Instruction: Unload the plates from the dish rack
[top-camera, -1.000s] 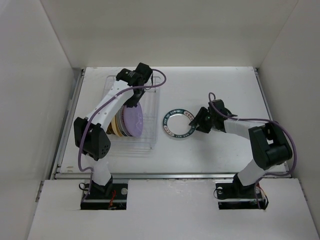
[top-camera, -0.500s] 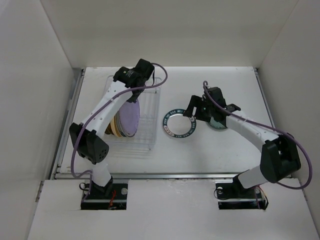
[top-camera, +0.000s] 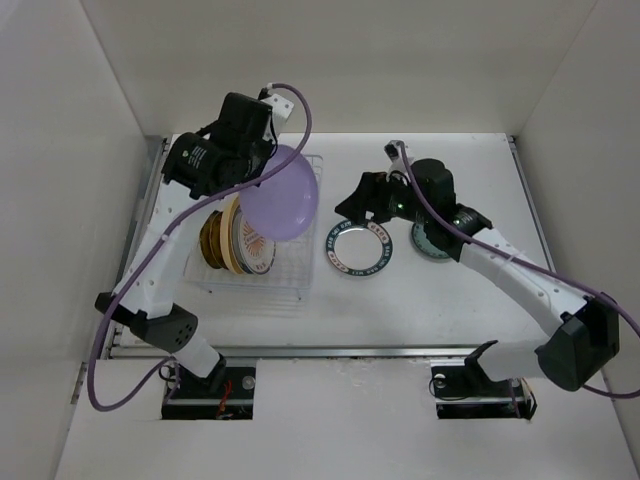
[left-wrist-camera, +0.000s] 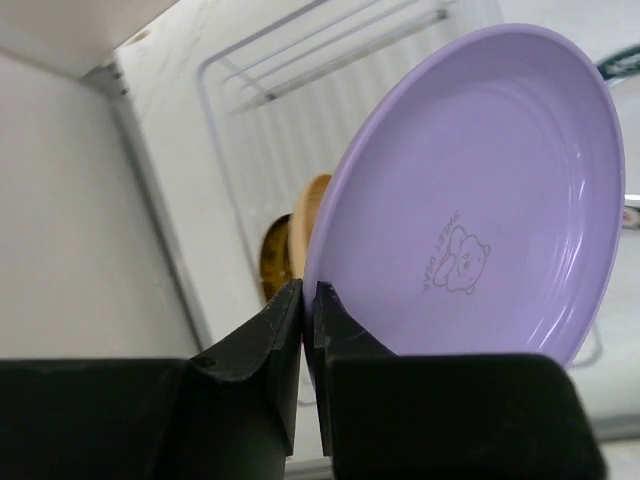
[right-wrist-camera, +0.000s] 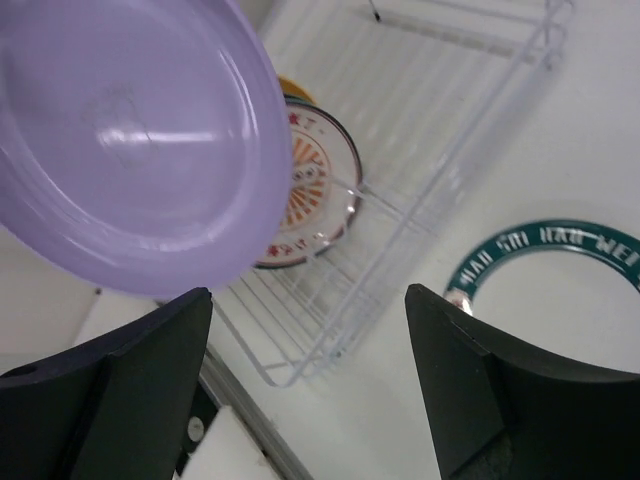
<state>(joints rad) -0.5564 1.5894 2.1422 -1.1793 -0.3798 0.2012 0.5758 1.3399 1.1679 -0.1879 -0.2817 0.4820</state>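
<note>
I read the counter (top-camera: 450, 300) carrying the dish rack (top-camera: 300, 272) at left, with upright plates (top-camera: 240, 242) slotted inside. The lavender plate (top-camera: 282, 195) hangs above the rack, clear of the wires. The left end effector (left-wrist-camera: 308, 300) pinches its rim. The right end effector (right-wrist-camera: 305, 310) is spread and empty, near the plate, which I judge to be ready for a handover.

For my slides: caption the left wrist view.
Left gripper pinches the lavender plate by its rim over the dish rack.

The left arm (top-camera: 160, 252) and right arm (top-camera: 520, 280) share white links and black joints; purple cables (top-camera: 305, 100) trail along both.
</note>
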